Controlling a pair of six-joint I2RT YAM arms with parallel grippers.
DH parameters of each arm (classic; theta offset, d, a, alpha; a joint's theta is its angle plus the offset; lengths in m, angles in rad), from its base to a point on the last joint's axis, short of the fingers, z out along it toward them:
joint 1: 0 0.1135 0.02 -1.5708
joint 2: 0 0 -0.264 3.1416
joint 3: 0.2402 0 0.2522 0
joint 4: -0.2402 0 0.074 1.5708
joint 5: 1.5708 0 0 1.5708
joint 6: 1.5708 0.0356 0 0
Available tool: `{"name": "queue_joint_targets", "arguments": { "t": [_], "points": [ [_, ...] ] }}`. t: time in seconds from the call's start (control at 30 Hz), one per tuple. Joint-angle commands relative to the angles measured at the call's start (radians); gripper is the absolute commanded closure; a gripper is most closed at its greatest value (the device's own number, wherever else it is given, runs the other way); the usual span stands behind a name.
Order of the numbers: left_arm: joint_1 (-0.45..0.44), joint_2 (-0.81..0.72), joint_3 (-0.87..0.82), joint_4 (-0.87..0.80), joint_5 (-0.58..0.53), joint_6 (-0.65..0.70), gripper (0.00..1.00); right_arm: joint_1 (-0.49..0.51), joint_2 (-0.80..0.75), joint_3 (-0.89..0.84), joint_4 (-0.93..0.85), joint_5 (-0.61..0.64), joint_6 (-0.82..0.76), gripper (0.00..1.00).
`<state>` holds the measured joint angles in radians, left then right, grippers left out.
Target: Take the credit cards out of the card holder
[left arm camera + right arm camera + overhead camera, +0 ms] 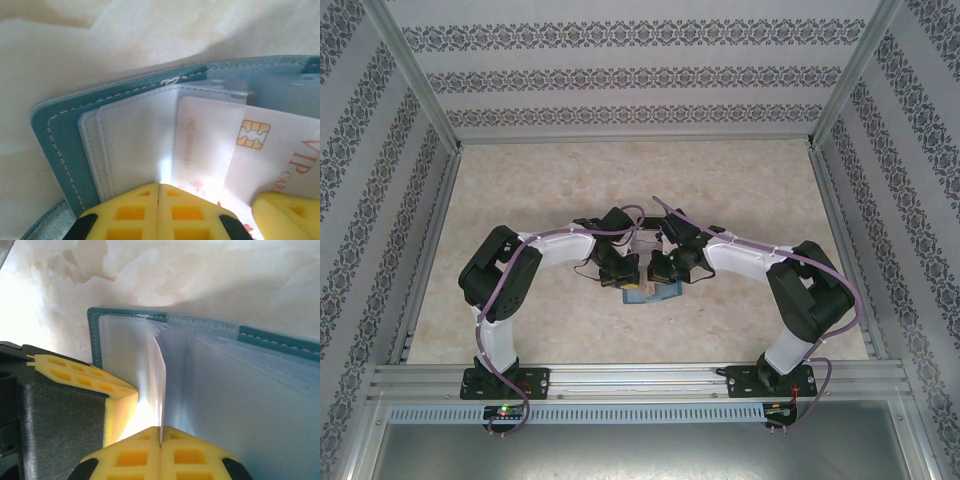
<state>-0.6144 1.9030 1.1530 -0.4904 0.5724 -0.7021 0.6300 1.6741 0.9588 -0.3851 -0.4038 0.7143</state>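
Stood closed in on three sides by walls (620,75) papered in grey floral bands on white. Was framed by aluminium rails (640,378). Had a pale, marbled beige table (740,190), evenly and softly lit.

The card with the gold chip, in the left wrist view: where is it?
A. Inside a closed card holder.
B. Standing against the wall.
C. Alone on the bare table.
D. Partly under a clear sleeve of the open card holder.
D: a clear sleeve covers the left part of the card, inside the open teal card holder.
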Motion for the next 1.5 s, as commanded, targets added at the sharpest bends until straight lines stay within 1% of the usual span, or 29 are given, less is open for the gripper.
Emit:
{"name": "queue_joint_targets", "arguments": {
  "t": [0.0,0.2,0.53,0.8,0.97,1.17,1.27,1.47],
  "points": [
    [-0.011,0.040,-0.005,-0.059,-0.050,0.018,1.00,-0.005,-0.020,0.018,-0.103,0.088,-0.041,0.98],
    [-0.012,0.033,-0.003,-0.071,-0.055,0.020,1.00,-0.008,-0.023,0.027,-0.145,0.131,-0.062,0.99],
    [-0.012,0.017,-0.004,-0.079,-0.062,0.014,1.00,-0.013,-0.042,0.036,-0.179,0.166,-0.079,0.99],
    [-0.012,0.013,0.010,-0.095,-0.065,0.017,1.00,-0.020,-0.067,0.035,-0.180,0.174,-0.079,0.99],
    [-0.011,0.006,0.015,-0.098,-0.063,0.021,1.00,-0.024,-0.076,0.035,-0.169,0.156,-0.077,1.00],
    [-0.012,0.015,0.057,-0.120,-0.063,0.034,1.00,-0.029,-0.091,0.036,-0.172,0.154,-0.079,1.00],
    [-0.012,0.014,0.084,-0.141,-0.066,0.043,0.99,-0.035,-0.101,0.035,-0.180,0.153,-0.082,1.00],
    [-0.012,0.006,0.118,-0.161,-0.056,0.055,0.92,-0.042,-0.132,0.032,-0.164,0.127,-0.083,1.00]
  ]
}}
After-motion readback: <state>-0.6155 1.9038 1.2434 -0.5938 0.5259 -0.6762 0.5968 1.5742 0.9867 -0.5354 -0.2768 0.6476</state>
